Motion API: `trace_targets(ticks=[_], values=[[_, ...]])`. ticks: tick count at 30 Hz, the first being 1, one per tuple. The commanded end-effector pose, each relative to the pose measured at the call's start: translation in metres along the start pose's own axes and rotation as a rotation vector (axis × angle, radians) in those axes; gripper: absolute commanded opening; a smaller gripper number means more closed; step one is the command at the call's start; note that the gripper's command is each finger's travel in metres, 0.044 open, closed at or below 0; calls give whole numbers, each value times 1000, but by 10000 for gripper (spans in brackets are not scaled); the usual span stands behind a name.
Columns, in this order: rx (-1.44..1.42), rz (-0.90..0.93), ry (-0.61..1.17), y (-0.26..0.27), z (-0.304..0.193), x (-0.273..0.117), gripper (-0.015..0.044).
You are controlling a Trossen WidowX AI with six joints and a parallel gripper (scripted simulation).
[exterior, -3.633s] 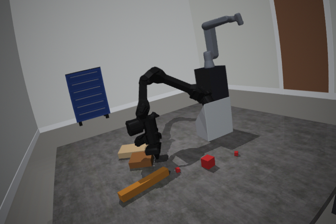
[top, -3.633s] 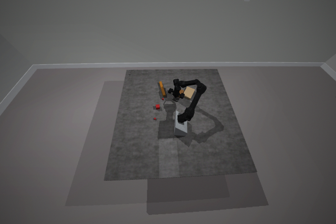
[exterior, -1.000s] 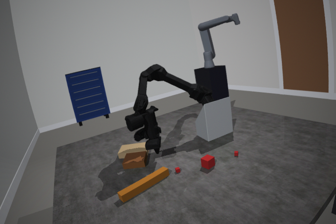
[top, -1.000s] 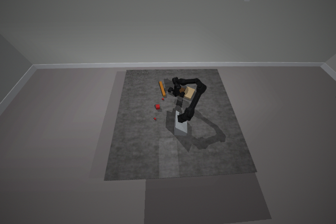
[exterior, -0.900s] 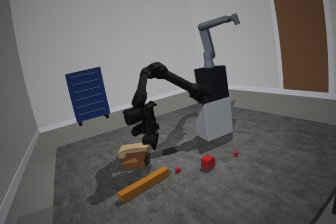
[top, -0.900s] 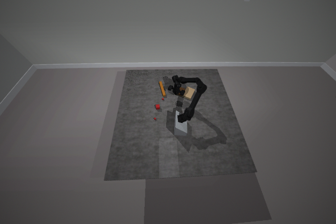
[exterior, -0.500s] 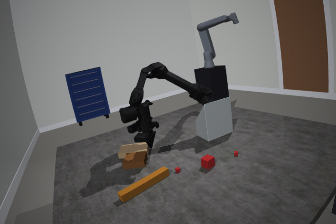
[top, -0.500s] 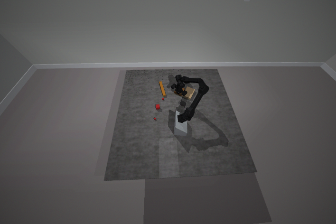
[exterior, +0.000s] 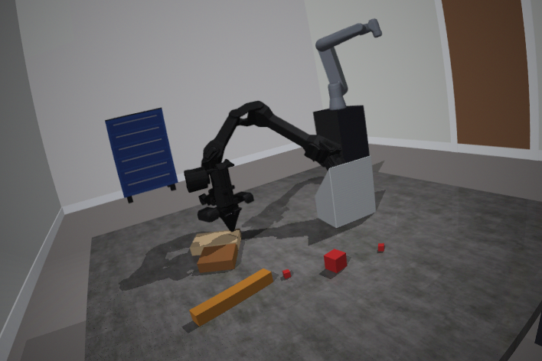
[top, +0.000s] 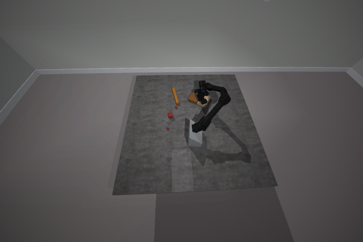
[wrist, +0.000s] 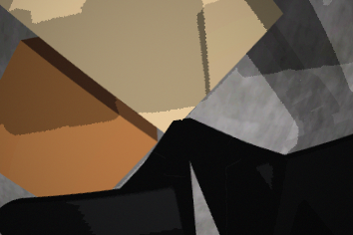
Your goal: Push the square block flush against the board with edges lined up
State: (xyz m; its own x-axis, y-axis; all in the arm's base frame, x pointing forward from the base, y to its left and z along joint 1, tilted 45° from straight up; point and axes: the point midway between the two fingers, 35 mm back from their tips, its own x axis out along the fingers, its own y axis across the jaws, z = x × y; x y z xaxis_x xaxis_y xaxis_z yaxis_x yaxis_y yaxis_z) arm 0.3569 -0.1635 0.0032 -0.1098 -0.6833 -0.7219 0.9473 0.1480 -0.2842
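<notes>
A tan piece [top: 207, 98] [exterior: 209, 241] [wrist: 140, 65] and a smaller brown block [top: 192, 97] [exterior: 217, 255] [wrist: 85, 149] lie flat side by side. I cannot tell for certain which is the board. In the wrist view a long side of each runs along the other, with their near corners almost level; the tan piece reaches farther at the far end. I cannot tell whether the facing sides touch fully. My gripper [top: 203, 102] [exterior: 232, 229] [wrist: 181, 127] is shut and empty, its tips by the tan piece's near corner. Contact there is unclear.
An orange bar [top: 175, 96] [exterior: 232, 296] lies left of the brown block in the top view. A red cube [top: 169, 115] [exterior: 334, 261] and two tiny red cubes [top: 176, 106] [exterior: 380, 247] lie nearer the pale arm base [top: 195, 141] [exterior: 354, 192]. All are on the dark grey mat [top: 146, 159] [exterior: 416, 304].
</notes>
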Motion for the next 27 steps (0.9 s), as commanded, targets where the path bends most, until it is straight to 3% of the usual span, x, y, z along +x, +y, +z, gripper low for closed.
trace_targets(ticks=[1, 22, 27], values=[[129, 0, -5, -6, 18, -1, 0], [830, -6, -25, -56, 101, -4, 0], [868, -7, -27, -59, 105, -4, 0]])
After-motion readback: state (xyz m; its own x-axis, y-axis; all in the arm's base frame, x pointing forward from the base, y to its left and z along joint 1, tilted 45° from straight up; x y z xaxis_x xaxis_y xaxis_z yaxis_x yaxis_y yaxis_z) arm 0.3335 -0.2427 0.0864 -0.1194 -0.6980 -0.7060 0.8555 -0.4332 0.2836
